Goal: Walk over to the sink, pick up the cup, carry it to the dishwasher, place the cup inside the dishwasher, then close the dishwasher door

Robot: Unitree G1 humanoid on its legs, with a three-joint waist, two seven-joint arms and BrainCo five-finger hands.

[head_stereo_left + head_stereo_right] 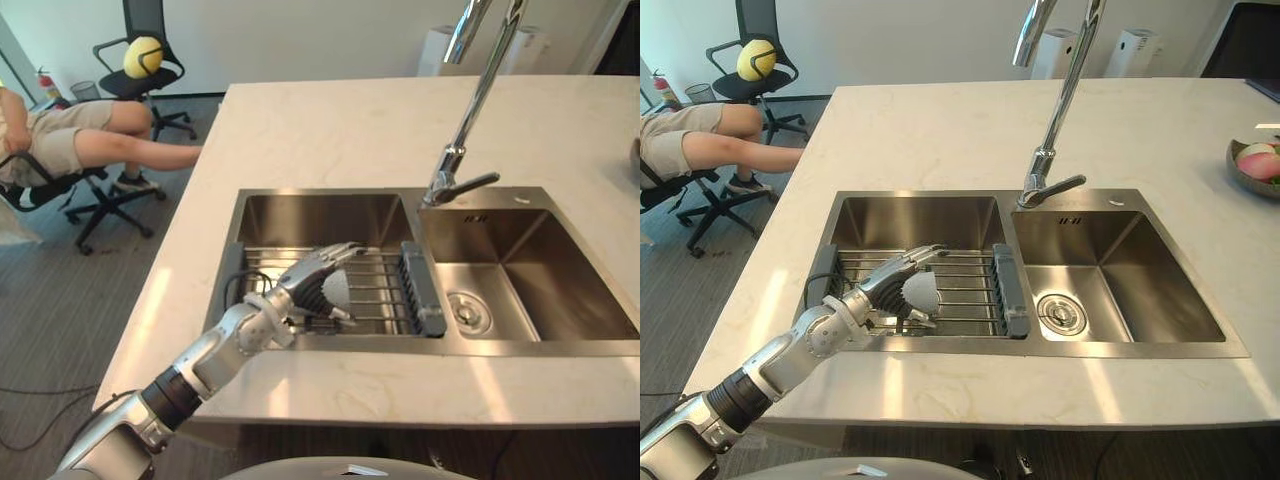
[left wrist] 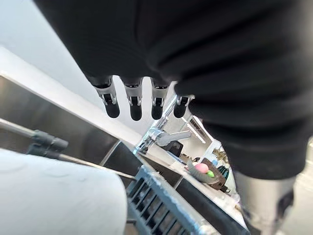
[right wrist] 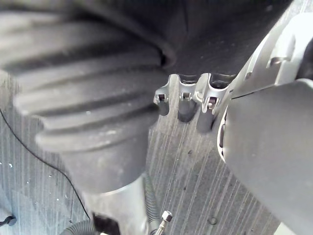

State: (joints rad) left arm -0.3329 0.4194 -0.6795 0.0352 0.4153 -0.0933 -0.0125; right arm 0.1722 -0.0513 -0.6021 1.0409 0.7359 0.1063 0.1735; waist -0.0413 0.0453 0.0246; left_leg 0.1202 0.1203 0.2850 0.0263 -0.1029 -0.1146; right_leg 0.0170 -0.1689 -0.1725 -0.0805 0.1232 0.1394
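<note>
A pale grey cup [image 1: 338, 290] lies on the wire rack [image 1: 385, 292] in the left basin of the steel sink [image 1: 330, 193]. My left hand [image 1: 303, 277] reaches into that basin from the near side. Its straight fingers [image 2: 134, 105] stretch over the top of the cup and its thumb is low on the near side, so the hand is open around the cup without closing on it. In the left wrist view the cup [image 2: 54, 196] fills the lower left corner, below and to the left of the fingers. My right hand [image 3: 183, 105] hangs over grey floor with relaxed fingers, holding nothing.
A tall chrome faucet [image 1: 465, 130] stands behind the divider, with the right basin [image 1: 520, 280] and its drain beside it. A bowl of fruit [image 1: 1255, 165] sits at the counter's right edge. A person [image 1: 70, 140] sits at far left near an office chair [image 1: 145, 55].
</note>
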